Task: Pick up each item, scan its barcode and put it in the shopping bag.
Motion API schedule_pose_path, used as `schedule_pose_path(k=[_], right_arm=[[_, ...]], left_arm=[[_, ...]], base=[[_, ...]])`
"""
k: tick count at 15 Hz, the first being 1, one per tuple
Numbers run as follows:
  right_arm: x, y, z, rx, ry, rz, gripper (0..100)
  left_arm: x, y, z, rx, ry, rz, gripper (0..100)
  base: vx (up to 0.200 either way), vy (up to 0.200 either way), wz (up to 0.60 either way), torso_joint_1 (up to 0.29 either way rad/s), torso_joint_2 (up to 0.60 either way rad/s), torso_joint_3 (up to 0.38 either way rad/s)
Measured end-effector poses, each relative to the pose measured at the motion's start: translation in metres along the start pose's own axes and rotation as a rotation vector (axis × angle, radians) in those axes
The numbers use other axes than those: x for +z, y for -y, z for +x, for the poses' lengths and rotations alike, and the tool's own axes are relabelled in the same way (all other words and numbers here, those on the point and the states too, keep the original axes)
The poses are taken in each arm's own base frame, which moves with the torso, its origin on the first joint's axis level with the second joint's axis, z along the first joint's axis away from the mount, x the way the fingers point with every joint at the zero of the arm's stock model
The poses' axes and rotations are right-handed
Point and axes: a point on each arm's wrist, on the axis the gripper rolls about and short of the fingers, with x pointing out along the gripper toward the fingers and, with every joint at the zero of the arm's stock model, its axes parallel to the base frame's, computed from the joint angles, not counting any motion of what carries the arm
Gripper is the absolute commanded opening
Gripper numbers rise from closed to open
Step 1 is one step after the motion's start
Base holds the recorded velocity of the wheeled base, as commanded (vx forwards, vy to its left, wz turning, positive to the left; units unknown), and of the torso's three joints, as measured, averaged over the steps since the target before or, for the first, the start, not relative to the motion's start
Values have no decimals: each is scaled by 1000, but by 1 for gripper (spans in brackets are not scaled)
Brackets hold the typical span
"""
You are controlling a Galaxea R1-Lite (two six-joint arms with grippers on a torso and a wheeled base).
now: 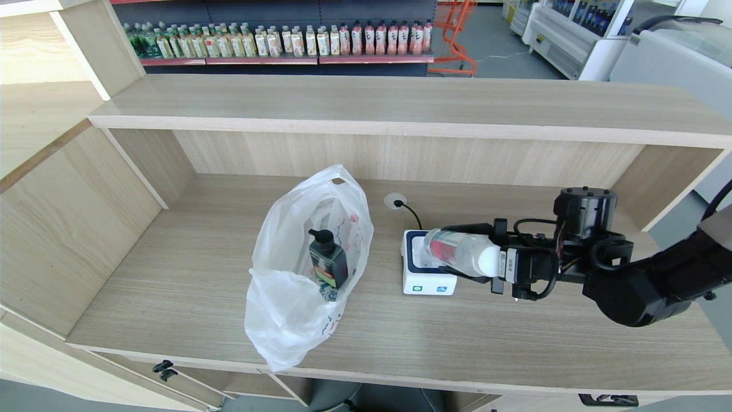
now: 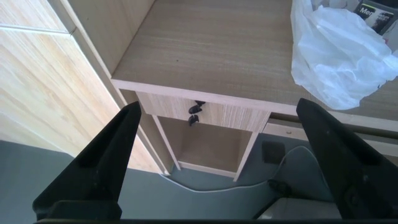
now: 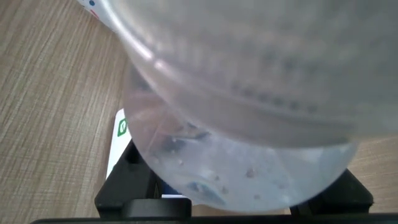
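Note:
My right gripper [image 1: 466,252] is shut on a clear plastic bottle [image 1: 460,252] with a red label and white cap, held sideways just above the white barcode scanner [image 1: 426,280] on the counter. Up close, the bottle [image 3: 249,93] hangs over the scanner [image 3: 121,146]. A white shopping bag [image 1: 303,269] stands open to the scanner's left with a dark pump bottle [image 1: 327,258] inside. My left gripper [image 2: 217,162] is open and low in front of the counter's near left edge, with the bag [image 2: 339,56] beyond it.
A black cable [image 1: 412,213] runs from the scanner to a grommet [image 1: 394,199] at the back of the counter. Wooden side walls and a raised shelf [image 1: 400,109] enclose the counter. A drawer with a black lock [image 2: 196,112] sits under the front edge.

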Motion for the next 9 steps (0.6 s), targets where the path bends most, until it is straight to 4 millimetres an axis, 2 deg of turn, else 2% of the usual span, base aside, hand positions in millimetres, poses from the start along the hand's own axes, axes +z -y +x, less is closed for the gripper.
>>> schedule_pose_path(k=[9], right_arm=[[-7,-2,7,4,27,-5,0]], left_arm=[[0,0,0,-1,0,0,100]], base=[[0,0,0,0,0,0]])
